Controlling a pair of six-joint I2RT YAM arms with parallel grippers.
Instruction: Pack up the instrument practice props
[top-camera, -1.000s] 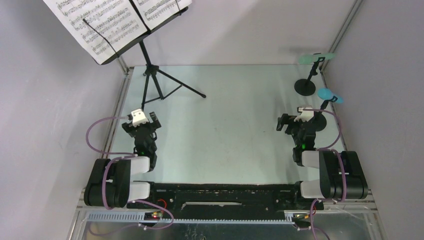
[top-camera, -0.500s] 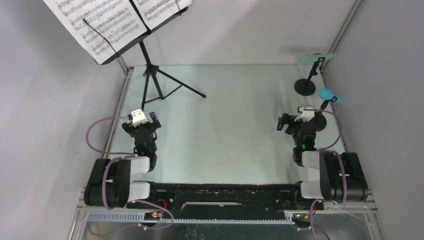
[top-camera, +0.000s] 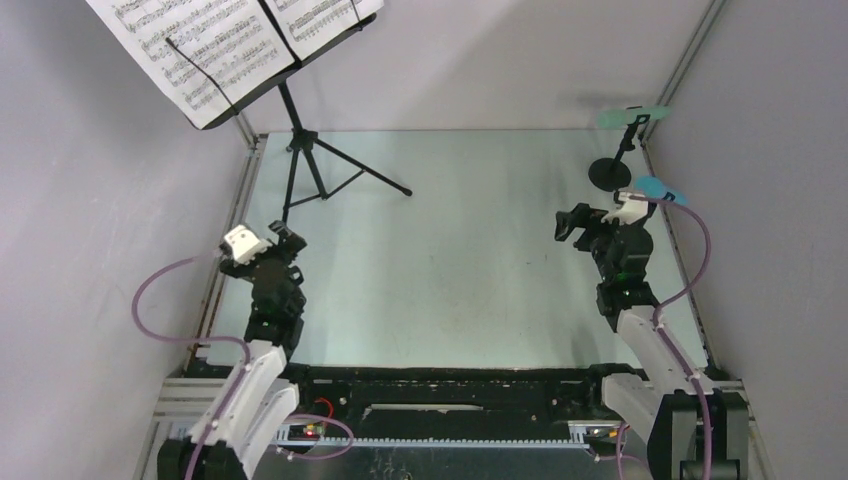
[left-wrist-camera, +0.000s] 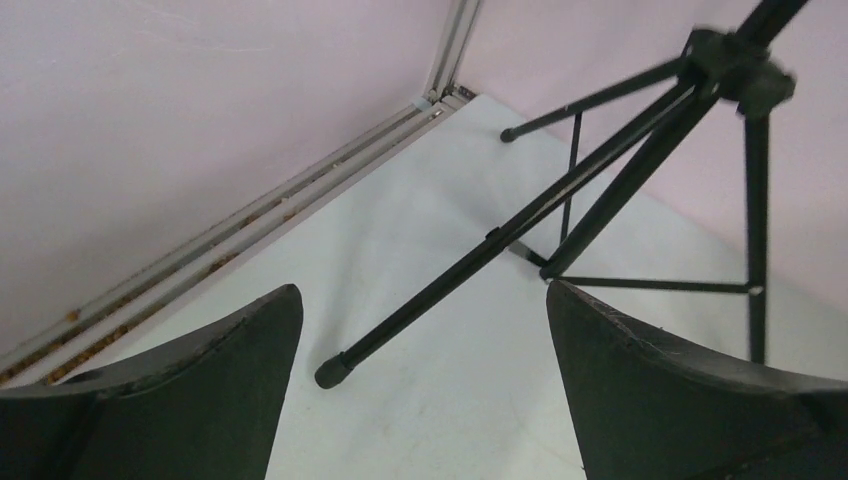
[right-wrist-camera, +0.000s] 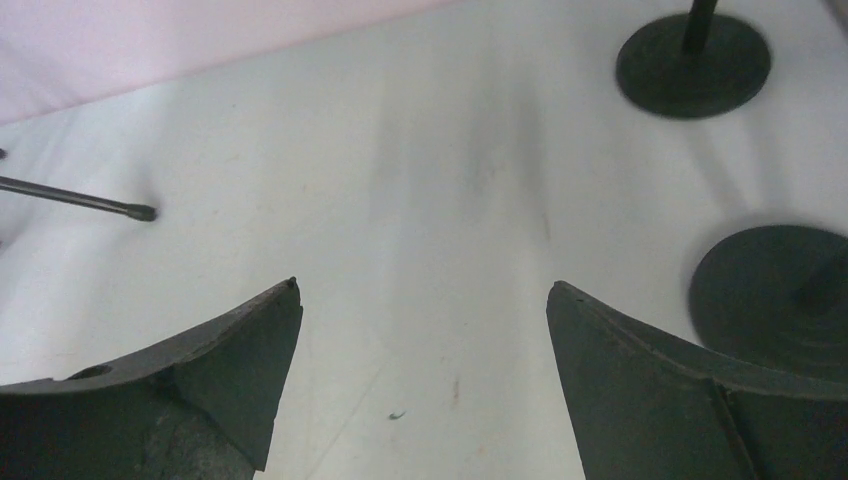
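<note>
The black tripod music rack (top-camera: 300, 150) stands at the back left, with white sheet-music pages (top-camera: 200, 40) on its desk. My left gripper (top-camera: 278, 238) hovers open just short of the tripod's near leg (left-wrist-camera: 480, 250), whose rubber foot (left-wrist-camera: 328, 372) lies ahead between my fingers. A mint-green microphone (top-camera: 630, 115) rests in a round-based holder (top-camera: 608, 175) at the back right. A blue microphone (top-camera: 655, 188) sits nearer, above my right gripper (top-camera: 592, 220), which is open and empty. In the right wrist view both holder bases show, one far (right-wrist-camera: 693, 65), one near on the right (right-wrist-camera: 770, 300).
Grey walls close in the left, back and right of the table (top-camera: 470, 250). An aluminium rail (left-wrist-camera: 250, 215) runs along the left edge beside my left gripper. The tip of one tripod leg (right-wrist-camera: 140, 211) shows far left in the right wrist view.
Both arms have unfolded and raised their grippers. The left gripper shifted left towards the tripod's near leg; the right gripper moved back towards the blue microphone. Both stayed open.
</note>
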